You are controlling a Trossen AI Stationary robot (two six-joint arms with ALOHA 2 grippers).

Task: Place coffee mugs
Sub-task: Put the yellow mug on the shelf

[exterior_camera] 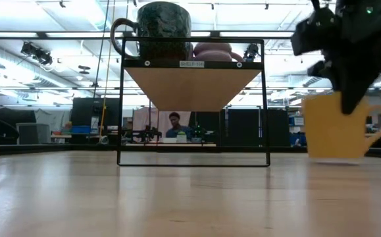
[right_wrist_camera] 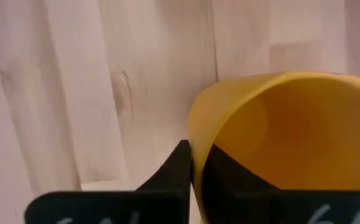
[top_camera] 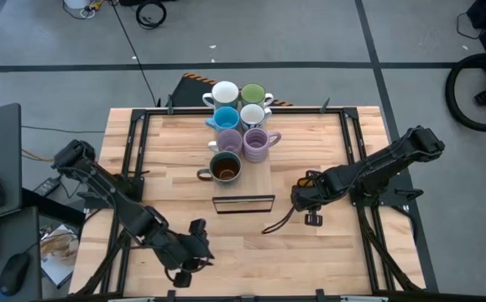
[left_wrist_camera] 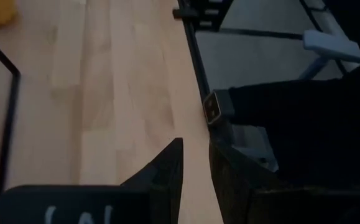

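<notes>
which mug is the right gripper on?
The yellow mug, alone on the table, off the wooden board. The right gripper pinches its rim, one finger inside. The other seven stand grouped on the board.

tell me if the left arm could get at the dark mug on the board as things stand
Probably yes. The left gripper sits near the table's front edge, and the dark mug stands at the front end of the board, handle toward that side. Only bare table and the thin wire frame lie between.

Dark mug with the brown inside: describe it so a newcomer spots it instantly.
Find the long wooden board running down the table's middle from the far edge. Mugs stand clustered on it; the dark mug stands alone nearest the board's front end, the only dark one among white, green, blue and lilac.
</notes>
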